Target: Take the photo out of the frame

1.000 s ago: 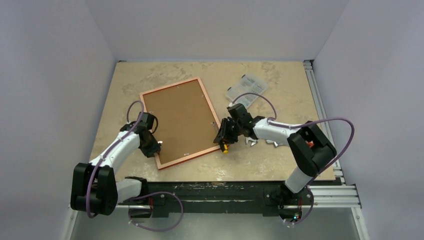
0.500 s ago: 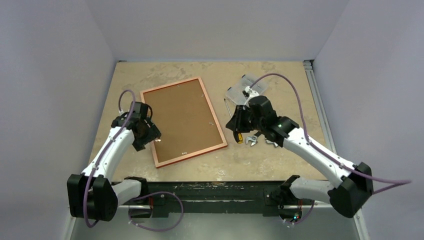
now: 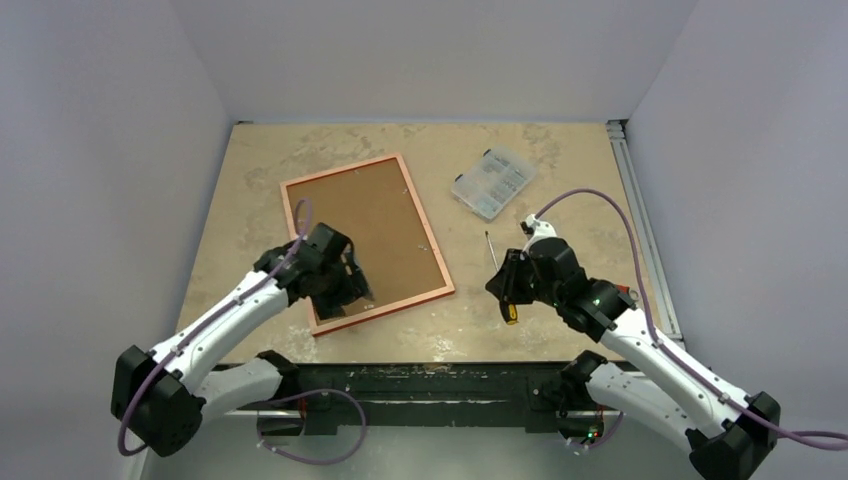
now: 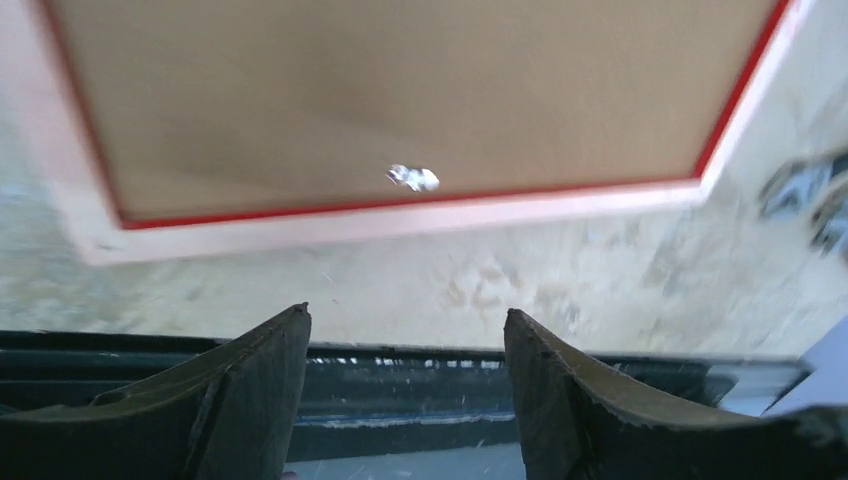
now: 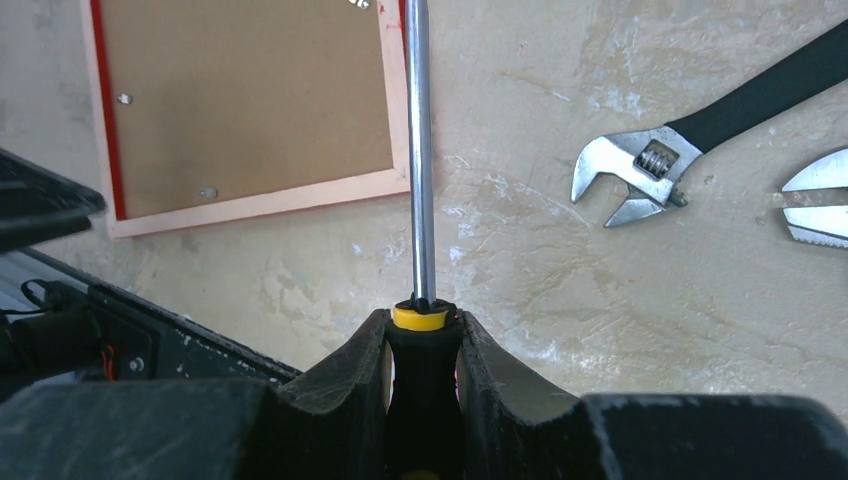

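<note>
Count:
- 1 frame (image 5: pixel 260 203), face down, left of centre.
- 1 photo (image 3: pixel 365 225) inside it, only the brown board back showing.
- 3 small metal tabs (image 5: pixel 207 192) clearly countable on that board. Any others are too small to tell.
- 1 screwdriver (image 5: pixel 421 200), near right.
- 1 adjustable wrench (image 5: pixel 735 100), right side.
- 1 more steel tool (image 5: pixel 815 210) beside the wrench, cut off at the picture edge, kind unclear.
- 1 clear compartment box (image 3: pixel 492 182), far, right of the frame.
- 2 grippers: left gripper (image 4: pixel 405 320), right gripper (image 5: pixel 424 325).
</note>
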`<state>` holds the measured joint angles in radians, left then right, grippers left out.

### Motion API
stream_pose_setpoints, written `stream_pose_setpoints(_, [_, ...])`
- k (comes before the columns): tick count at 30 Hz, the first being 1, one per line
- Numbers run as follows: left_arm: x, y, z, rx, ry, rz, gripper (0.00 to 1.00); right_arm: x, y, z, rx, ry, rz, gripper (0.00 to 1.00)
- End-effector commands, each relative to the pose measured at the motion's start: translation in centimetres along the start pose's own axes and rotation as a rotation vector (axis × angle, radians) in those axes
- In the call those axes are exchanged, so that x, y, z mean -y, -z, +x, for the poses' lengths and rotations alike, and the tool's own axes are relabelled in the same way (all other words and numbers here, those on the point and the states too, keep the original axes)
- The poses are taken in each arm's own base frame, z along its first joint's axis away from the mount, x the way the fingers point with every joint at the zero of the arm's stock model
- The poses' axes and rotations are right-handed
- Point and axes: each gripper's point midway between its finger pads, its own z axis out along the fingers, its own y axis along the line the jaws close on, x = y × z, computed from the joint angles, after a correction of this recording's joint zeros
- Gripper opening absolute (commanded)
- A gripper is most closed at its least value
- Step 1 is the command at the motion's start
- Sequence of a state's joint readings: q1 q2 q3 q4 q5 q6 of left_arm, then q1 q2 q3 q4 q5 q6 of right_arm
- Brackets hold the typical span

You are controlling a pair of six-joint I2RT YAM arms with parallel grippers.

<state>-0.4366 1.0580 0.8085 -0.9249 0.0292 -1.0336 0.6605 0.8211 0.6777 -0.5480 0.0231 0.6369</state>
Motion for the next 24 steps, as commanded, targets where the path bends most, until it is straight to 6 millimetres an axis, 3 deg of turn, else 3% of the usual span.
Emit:
stream_pose_setpoints(1, [5.5, -0.2, 3.3, 0.037, -0.109, 0.098, 0.67, 0.0, 0.8, -0.5, 0.056, -0.032, -0.018, 0.00])
stream_pose_setpoints(5, [8.2, -1.6, 6.4, -0.002, -0.316, 0.033, 0.65, -0.5, 1.5, -0.1, 0.056, -0.053, -0.063, 0.00])
stream_pose_setpoints(9, [7.6, -4.8, 9.8, -0.121, -0.256, 0.000, 0.60, -1.3, 1.3, 0.4, 0.035, -0.068, -0.110, 0.00])
stream_pose_setpoints(12, [6.8, -6.3, 10.7, -0.152, -0.183, 0.004, 0.58, -1.4, 1.1, 0.8, 0.008, -0.071, -0.112, 0.00])
stream_pose_setpoints(17, [4.6, -7.5, 8.5, -0.108, -0.129, -0.073, 0.56, -1.9, 0.1, 1.4, -0.025, -0.070, -0.140, 0.00])
stream_pose_setpoints(24, [-1.9, -8.6, 4.3, -0.097, 0.044, -0.185, 0.59, -4.0, -2.9, 2.0, -0.124, -0.091, -0.202, 0.00])
